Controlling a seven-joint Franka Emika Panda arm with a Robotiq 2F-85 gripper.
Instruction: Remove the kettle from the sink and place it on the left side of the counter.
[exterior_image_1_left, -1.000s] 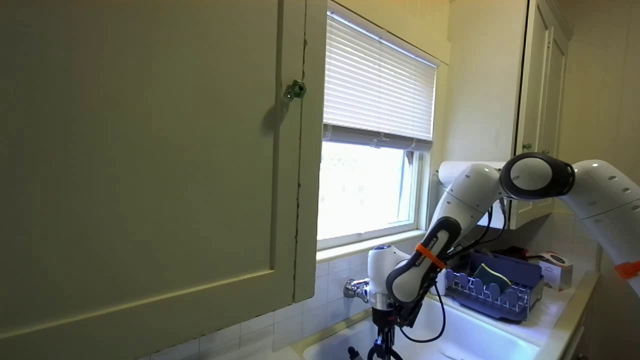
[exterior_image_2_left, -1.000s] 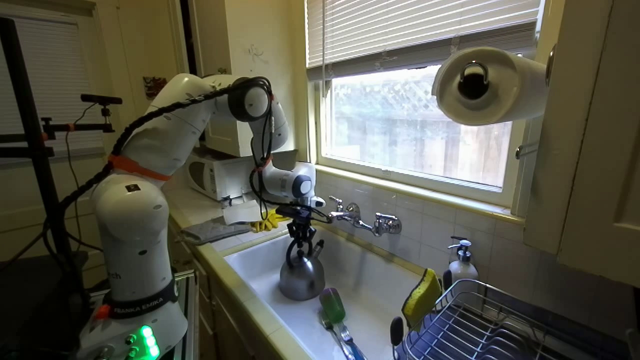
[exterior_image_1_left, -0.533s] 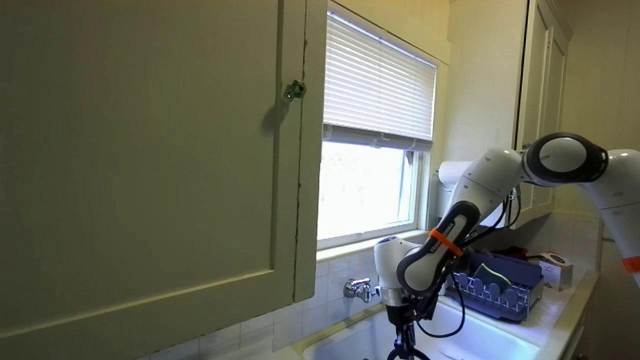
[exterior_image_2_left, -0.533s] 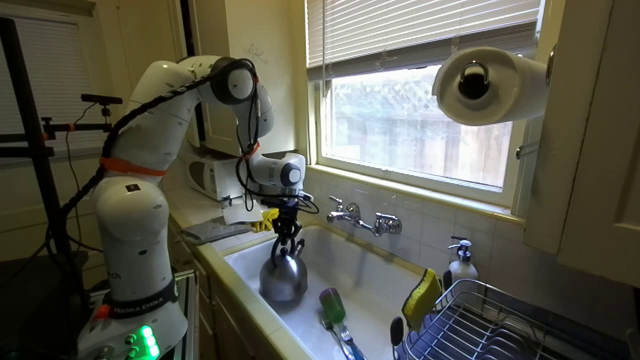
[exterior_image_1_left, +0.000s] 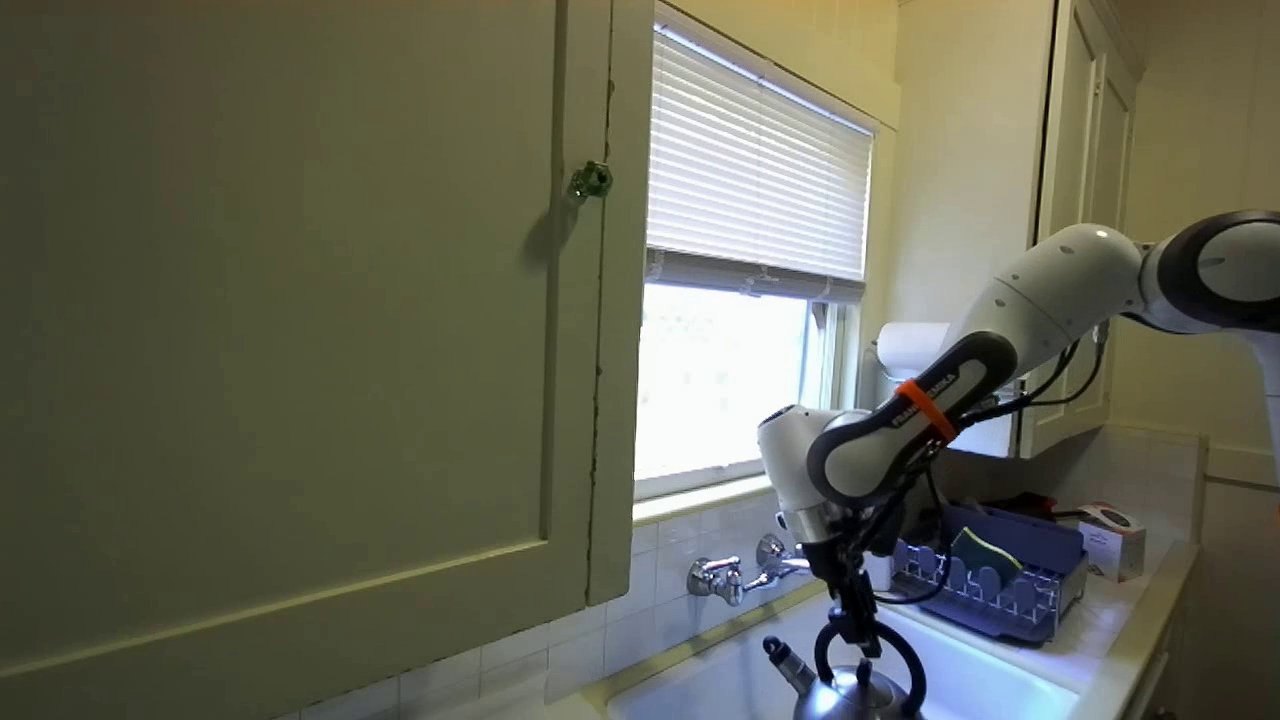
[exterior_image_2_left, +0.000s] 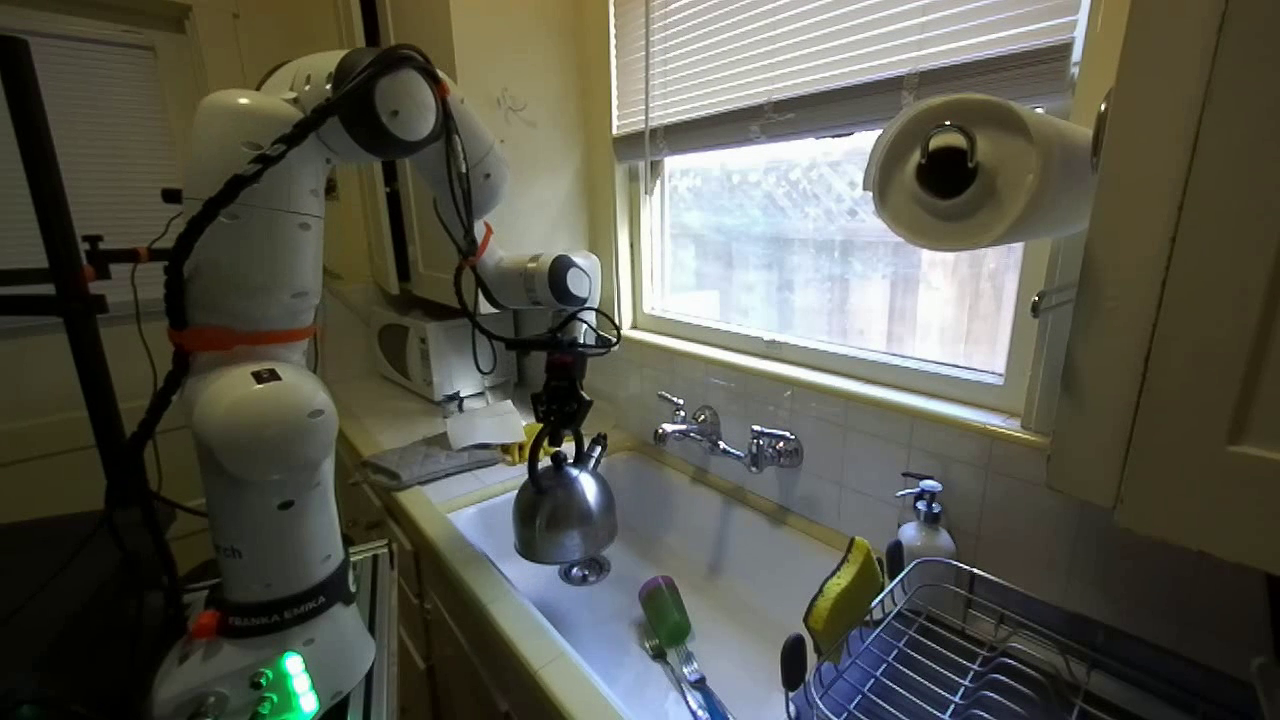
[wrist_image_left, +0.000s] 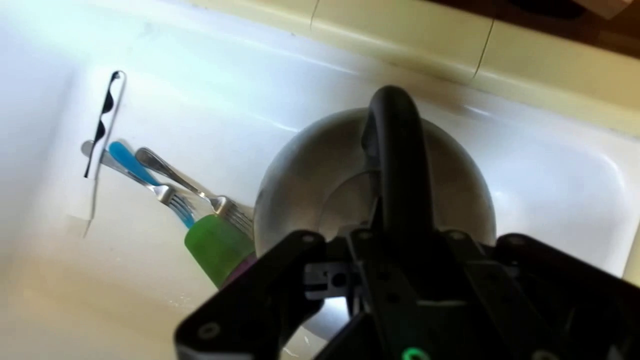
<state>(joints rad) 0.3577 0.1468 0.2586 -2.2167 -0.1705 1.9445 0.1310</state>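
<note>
The steel kettle (exterior_image_2_left: 565, 515) with a black arched loop handle hangs above the white sink (exterior_image_2_left: 760, 625). The drain shows beneath it. It also shows at the bottom of an exterior view (exterior_image_1_left: 848, 702), its base cut off, and in the wrist view (wrist_image_left: 310, 170). My gripper (exterior_image_2_left: 560, 425) is shut on the top of the handle, with the kettle roughly upright below it. In the wrist view the handle runs between the dark fingers (wrist_image_left: 400, 245), whose tips are hard to make out. The pale counter (exterior_image_2_left: 380, 410) borders the sink, with a tiled front edge (wrist_image_left: 400, 37).
A green dish brush (exterior_image_2_left: 665, 610) and forks (wrist_image_left: 170, 195) lie in the sink. The faucet (exterior_image_2_left: 730, 440) is on the wall behind. A dish rack (exterior_image_2_left: 960, 640) with a sponge stands at one end. A microwave (exterior_image_2_left: 440, 350), grey cloth (exterior_image_2_left: 430, 462) and yellow gloves (exterior_image_2_left: 525, 445) are on the counter.
The kettle and gripper have moved away from the faucet wall toward the sink's front edge and then risen. The drain has come into view below the kettle. The grip on the handle is kept.
</note>
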